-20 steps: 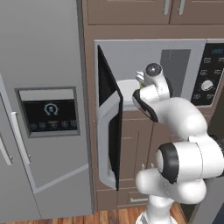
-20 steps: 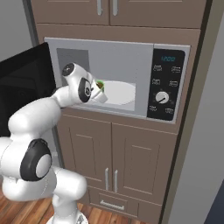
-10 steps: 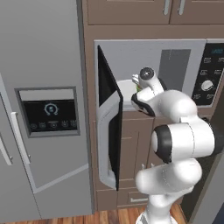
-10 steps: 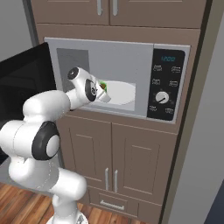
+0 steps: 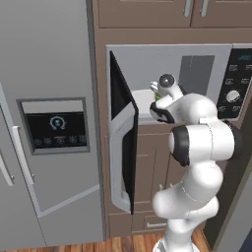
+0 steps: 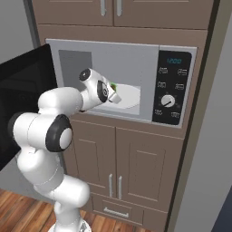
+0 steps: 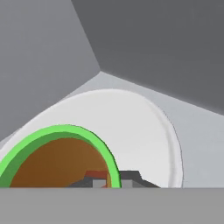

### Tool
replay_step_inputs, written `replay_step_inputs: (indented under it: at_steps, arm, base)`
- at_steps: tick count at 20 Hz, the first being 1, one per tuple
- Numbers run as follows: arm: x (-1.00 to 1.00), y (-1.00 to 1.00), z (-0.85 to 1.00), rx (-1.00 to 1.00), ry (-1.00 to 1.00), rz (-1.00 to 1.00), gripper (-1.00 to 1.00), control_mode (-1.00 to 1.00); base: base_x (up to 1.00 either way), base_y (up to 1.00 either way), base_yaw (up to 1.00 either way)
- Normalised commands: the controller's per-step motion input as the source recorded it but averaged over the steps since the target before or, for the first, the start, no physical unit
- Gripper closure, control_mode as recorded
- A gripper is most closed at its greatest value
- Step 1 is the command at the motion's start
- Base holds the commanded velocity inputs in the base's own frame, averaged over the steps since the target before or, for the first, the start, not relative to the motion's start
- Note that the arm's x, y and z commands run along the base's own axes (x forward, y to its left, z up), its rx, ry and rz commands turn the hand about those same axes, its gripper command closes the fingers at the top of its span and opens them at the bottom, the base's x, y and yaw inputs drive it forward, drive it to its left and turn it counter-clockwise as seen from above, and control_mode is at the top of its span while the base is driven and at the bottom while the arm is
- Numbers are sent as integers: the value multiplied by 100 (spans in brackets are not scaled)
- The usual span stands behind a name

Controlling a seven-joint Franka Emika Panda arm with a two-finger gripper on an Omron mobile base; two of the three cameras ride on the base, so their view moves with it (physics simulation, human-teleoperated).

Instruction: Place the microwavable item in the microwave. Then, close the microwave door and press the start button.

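1. The gripper [image 7: 113,180] is being seen pinched tight on the rim of the green cup [image 7: 61,157], one dark tip inside over the brown contents and one outside the rim, in the hand view.
2. The cup [image 6: 113,86] is being held inside the microwave [image 6: 122,81], over the near edge of the round white turntable [image 7: 140,131]; whether its base is touching the plate cannot be told.
3. In the left base view the cup [image 5: 155,89] is being glimpsed as a green sliver just beside the white wrist, within the cavity of the microwave [image 5: 167,64].
4. The turntable [image 6: 129,95] is being shown bare behind and beside the cup, with grey floor and grey walls meeting in a corner beyond it.
5. The microwave door [image 5: 123,140] is being held wide open, swung out to the left, its dark glass edge-on to the left camera; the door [image 6: 22,99] is being seen as a black pane at the left of the right base view.
6. The black control panel [image 6: 174,88] with its knob is being seen to the right of the cavity, well apart from the hand.
7. A grey fridge [image 5: 49,123] with its dispenser is being seen just left of the open door, brown cabinets [image 6: 127,167] below, and wood floor [image 6: 18,208] at the base.
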Motion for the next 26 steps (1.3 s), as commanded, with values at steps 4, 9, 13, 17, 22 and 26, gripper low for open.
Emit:
replay_step_inputs:
  at_steps: [4,9,13,17,22,26]
  arm:
    - [38,-6,-2,0,1,1,100,-100]
    - [37,0,-4,0,2,3,-100,-100]
    - [30,0,0,0,0,4,-100,-100]
    - [26,-12,0,0,0,5,-100,-100]
    - [8,-19,0,0,-7,5,-100,-100]
    - [-42,-7,16,0,-18,1,-100,-100]
  base:
    - [0,0,0]
    - [0,0,0]
    - [0,0,0]
    - [0,0,0]
    - [0,0,0]
    - [0,0,0]
